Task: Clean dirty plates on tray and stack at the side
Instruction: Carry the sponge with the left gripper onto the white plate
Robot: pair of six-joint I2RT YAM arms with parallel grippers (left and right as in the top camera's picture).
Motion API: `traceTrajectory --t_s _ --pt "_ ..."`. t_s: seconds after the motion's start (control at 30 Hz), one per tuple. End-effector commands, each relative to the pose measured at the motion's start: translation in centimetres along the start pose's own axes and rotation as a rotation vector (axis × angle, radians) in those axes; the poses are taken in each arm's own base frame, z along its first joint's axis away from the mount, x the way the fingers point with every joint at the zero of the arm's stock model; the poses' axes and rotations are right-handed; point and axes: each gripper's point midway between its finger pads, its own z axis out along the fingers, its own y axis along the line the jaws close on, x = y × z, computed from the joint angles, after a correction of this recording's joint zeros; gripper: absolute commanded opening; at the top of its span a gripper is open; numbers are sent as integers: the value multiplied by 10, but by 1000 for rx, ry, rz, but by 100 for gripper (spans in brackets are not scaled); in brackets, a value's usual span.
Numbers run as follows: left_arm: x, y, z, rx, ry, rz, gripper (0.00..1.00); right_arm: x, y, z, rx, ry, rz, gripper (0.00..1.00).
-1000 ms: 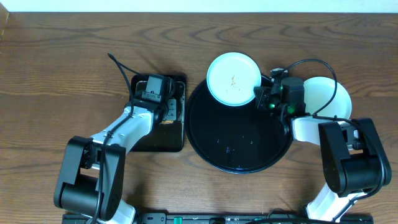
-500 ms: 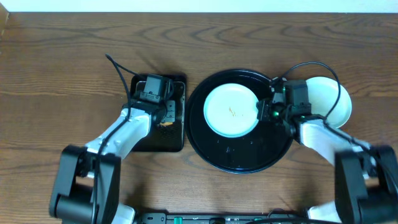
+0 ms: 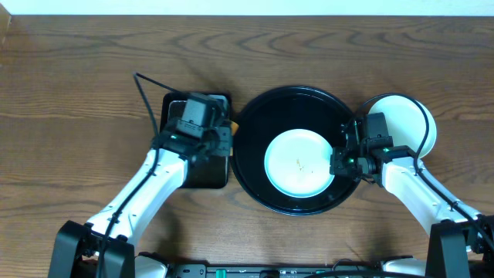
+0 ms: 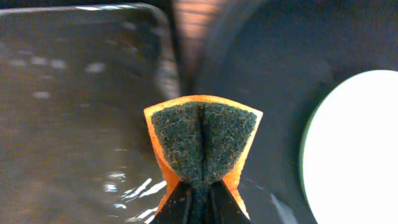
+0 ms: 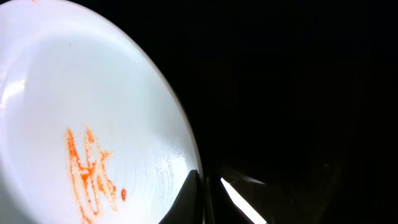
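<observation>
Plate [image 3: 299,163], mint, smear [image 5: 90,174] at centre, within tray [image 3: 266,116], rim pinched by right gripper [image 3: 338,164]; sponge [image 4: 202,140] clenched folded in left gripper [image 4: 199,198]; advise steady rim, scrubbing face across smear.

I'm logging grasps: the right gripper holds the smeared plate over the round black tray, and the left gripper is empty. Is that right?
No. The left gripper is not empty: the left wrist view shows it shut on an orange sponge. The rest holds: the right gripper grips the smeared plate over the round black tray.
</observation>
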Motion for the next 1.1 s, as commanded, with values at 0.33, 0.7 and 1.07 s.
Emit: traceTrajectory --t_s 0.33,0.7,1.07 --pt "8 -92 -1 210 -22 8 8 -1 0 4 1 3 -15 13" --pt "26 -166 23 348 -5 -80 8 2 7 4 -40 16 -14 11" --pt "61 -202 63 385 89 -238 8 5 7 4 -39 27 -12 1"
